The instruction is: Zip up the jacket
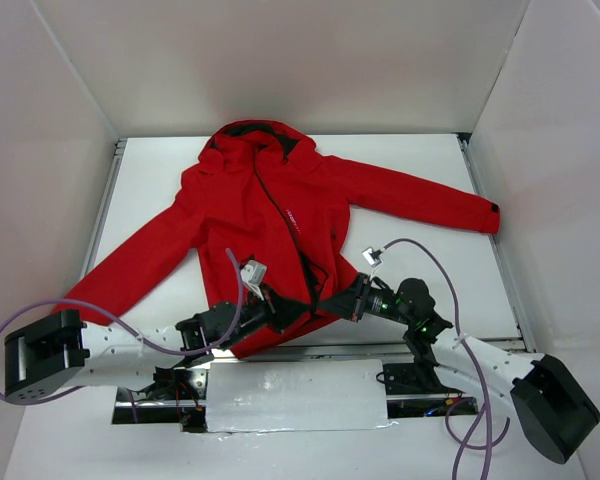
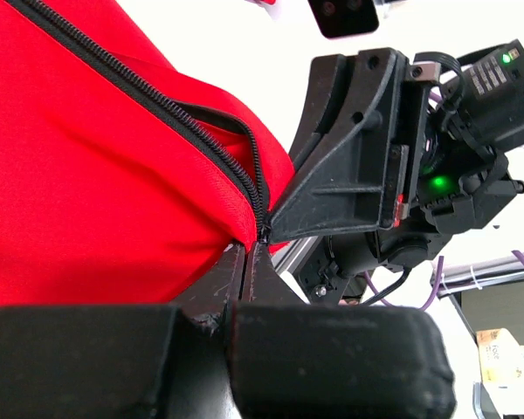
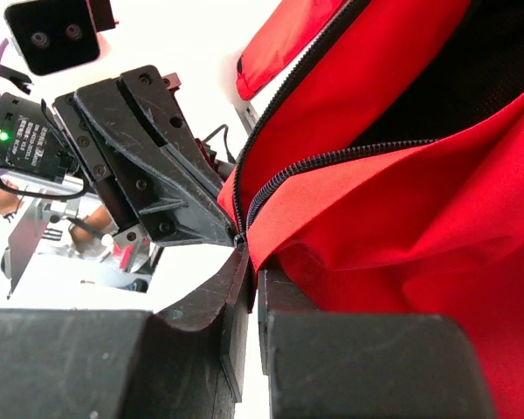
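Note:
The red jacket (image 1: 230, 215) lies flat on the white table, hood at the far side, sleeves spread. Its dark front zip (image 1: 280, 215) runs from collar to hem, and its two sides gape apart just above the hem. My left gripper (image 1: 288, 312) is shut on the hem at the foot of the zip (image 2: 260, 229), seen close in the left wrist view (image 2: 249, 253). My right gripper (image 1: 322, 305) faces it from the right, shut on the red hem edge (image 3: 271, 249) beside the zip's end, as the right wrist view (image 3: 251, 266) shows. The two grippers' tips nearly touch.
White walls enclose the table on three sides. A silver plate (image 1: 295, 395) and the arm bases sit at the near edge. Purple cables (image 1: 230, 280) loop over both arms. The jacket's right sleeve cuff (image 1: 488, 218) lies near the right rail.

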Robot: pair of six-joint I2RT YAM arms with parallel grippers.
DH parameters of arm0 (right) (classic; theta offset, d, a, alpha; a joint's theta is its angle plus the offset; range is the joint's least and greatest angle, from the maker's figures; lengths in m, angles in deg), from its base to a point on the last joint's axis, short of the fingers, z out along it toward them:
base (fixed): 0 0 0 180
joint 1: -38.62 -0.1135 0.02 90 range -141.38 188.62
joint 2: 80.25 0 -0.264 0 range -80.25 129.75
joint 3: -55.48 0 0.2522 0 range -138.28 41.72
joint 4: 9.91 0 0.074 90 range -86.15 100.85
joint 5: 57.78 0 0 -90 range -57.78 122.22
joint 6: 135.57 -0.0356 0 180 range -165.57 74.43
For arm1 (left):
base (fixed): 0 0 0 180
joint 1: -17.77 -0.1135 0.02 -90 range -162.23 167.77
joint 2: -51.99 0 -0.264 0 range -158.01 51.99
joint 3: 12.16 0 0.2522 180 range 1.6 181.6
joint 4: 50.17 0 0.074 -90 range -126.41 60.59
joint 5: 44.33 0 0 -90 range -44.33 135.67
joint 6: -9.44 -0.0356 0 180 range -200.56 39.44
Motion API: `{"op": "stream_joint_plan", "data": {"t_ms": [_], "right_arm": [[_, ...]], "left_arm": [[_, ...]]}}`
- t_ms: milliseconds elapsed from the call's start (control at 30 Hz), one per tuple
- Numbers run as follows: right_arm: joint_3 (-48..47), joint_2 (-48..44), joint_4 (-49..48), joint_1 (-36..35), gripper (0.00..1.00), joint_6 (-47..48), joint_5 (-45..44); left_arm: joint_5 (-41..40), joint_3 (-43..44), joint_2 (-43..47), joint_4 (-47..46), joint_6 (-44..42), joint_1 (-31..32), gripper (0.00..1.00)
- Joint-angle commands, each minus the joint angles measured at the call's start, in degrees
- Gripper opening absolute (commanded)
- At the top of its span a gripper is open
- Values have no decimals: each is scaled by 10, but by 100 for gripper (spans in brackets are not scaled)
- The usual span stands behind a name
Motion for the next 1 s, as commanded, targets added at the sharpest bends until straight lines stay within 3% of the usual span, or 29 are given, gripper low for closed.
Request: {"op": "stream_joint_plan", "data": {"t_ms": [0, 300, 700, 867, 967], "right_arm": [[-36, 17, -52, 20, 0, -1, 16], [-86, 38, -56, 87, 0, -21, 110], [-106, 76, -71, 112, 0, -44, 107], [-148, 90, -12, 123, 0, -29, 86], [-138, 99, -41, 125, 0, -37, 99]], "left_arm": [[43, 1, -6, -61, -17, 4, 0], [25, -1, -6, -31, -20, 4, 0], [79, 0, -23, -69, -41, 3, 0], [101, 1, -37, -75, -47, 3, 0], [101, 4, -50, -68, -47, 3, 0]]}}
